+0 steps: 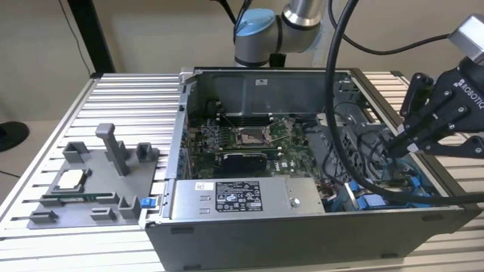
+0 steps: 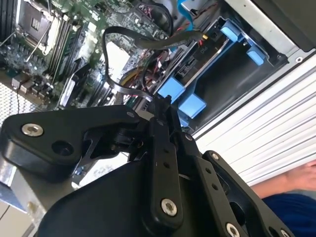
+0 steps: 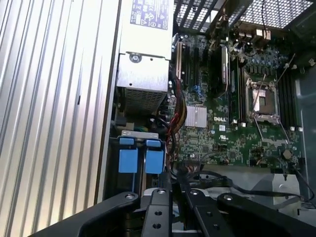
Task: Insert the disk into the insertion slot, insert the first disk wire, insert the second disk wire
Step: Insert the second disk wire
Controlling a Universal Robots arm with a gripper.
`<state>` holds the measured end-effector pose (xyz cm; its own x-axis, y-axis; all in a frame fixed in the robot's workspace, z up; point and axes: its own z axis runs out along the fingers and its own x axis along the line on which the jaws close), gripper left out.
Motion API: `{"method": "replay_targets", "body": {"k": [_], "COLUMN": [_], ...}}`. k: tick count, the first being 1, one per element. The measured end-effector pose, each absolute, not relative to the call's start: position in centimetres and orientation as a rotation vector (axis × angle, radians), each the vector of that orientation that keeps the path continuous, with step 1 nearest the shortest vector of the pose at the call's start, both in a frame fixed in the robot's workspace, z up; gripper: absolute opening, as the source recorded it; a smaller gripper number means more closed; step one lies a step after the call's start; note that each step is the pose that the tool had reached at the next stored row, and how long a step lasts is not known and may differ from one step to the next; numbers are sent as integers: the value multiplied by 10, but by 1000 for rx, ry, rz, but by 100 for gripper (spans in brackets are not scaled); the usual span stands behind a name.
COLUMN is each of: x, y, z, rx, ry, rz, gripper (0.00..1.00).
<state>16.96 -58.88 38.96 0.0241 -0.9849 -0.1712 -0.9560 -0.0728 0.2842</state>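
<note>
Exterior view: an open computer case (image 1: 302,238) stands on a ribbed metal table (image 1: 136,113). A grey power box (image 1: 242,198) lies along the case's near wall, with the circuit board (image 1: 250,141) behind it. The slot (image 1: 378,199), marked by blue rails, is in the near corner at the exterior view's right. The gripper (image 1: 395,148) reaches into the case just above that corner, its fingers tapering to one point. Thick black hoses (image 1: 340,113) hang across the case from the arm (image 1: 302,14). A grey parts tray (image 1: 83,192) lies on the table at the exterior view's left, right beside the case.

Second wrist view: the gripper (image 2: 160,102) has its fingers pressed together. A flat black cable (image 2: 106,54) loops over the circuit board (image 2: 59,39) and runs in behind the tips; I cannot tell whether it is clamped. The cable's plug (image 2: 203,42) lies at the edge of the slot (image 2: 222,81), between blue tabs. I cannot tell whether the disk lies in the slot. A person's blue sleeve (image 2: 291,210) shows beyond the table (image 2: 276,123).

First wrist view: the gripper (image 3: 177,186) leaves only a thin dark gap between its fingers. The slot (image 3: 129,159) with two blue tabs is just beside the tips, between them and the power box (image 3: 140,84). A round black cable (image 3: 237,187) runs in toward the tips.
</note>
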Motion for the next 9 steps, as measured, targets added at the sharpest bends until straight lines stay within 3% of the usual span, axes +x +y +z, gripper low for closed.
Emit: {"method": "replay_targets", "body": {"k": [9], "x": [170], "y": [-593], "z": [385], "rx": [2159], "ry": [-2060], "rz": [-527], "gripper": [0]}}
